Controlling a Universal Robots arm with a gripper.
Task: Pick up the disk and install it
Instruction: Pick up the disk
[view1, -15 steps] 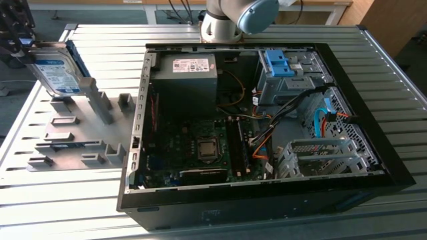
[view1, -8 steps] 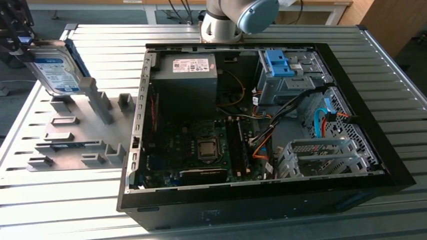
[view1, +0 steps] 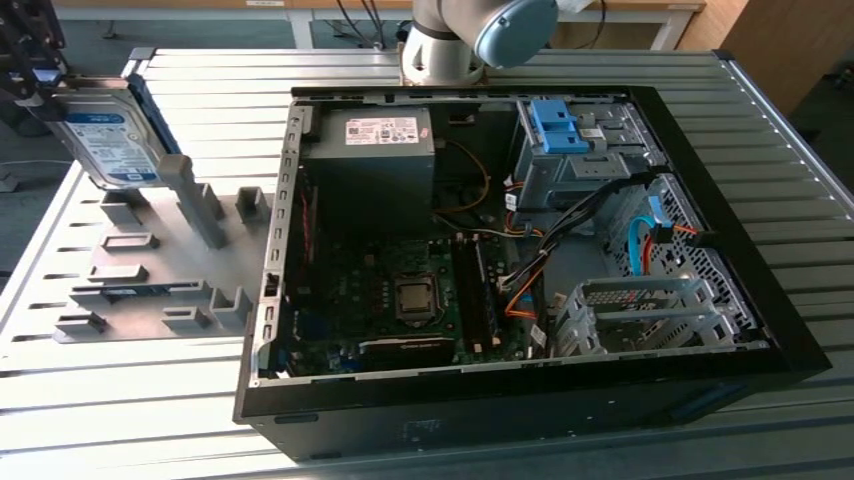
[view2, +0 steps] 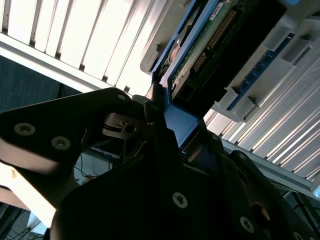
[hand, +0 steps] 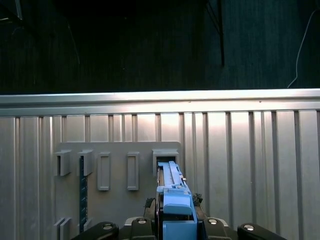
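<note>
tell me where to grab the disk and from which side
Probably the blue frame at its short end, pinched across the thin thickness, coming from above: the disk stands on edge over the grey slotted fixture, broad faces too wide to span. The gripper holds it this way.

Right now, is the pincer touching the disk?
Touching. In the first wrist view the pincer clamps the disk by its blue frame.

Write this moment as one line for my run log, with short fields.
step: pick up | hand: shut on disk | disk: on edge, at fixture plate | computer case: open, disk not yet inside
</note>
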